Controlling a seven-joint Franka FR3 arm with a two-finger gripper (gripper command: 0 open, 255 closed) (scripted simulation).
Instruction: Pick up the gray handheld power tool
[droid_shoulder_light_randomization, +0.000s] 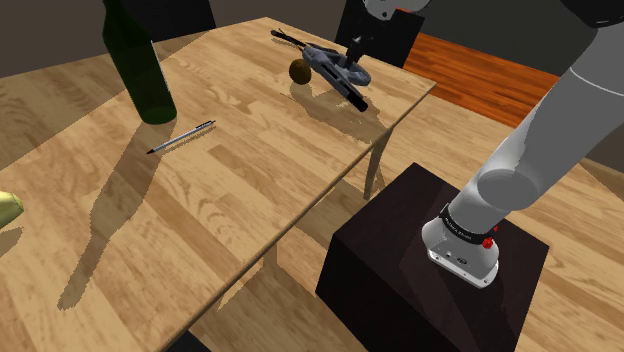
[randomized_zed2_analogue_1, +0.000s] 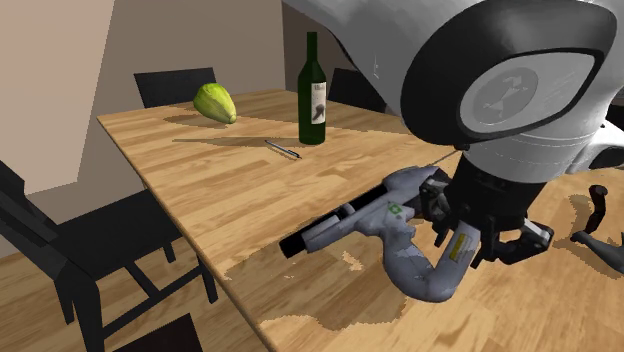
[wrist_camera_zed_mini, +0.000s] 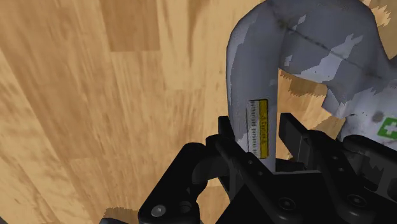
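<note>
While you look along the wrist view, your pincer (wrist_camera_zed_mini: 259, 133) is closed on the gray power tool (wrist_camera_zed_mini: 286, 44), its two black fingers (wrist_camera_zed_mini: 296, 137) pressing either side of the curved handle right at the yellow label (wrist_camera_zed_mini: 261, 118). In the shoulder view the tool sits over the bench's (droid_shoulder_light_randomization: 250, 190) far corner, just beside a small brown ball (droid_shoulder_light_randomization: 300, 70). You cannot tell whether it rests on the wood or hangs just above it. A dark green bottle (droid_shoulder_light_randomization: 140, 70) stands well apart, with a pen (droid_shoulder_light_randomization: 181, 137) near its base.
</note>
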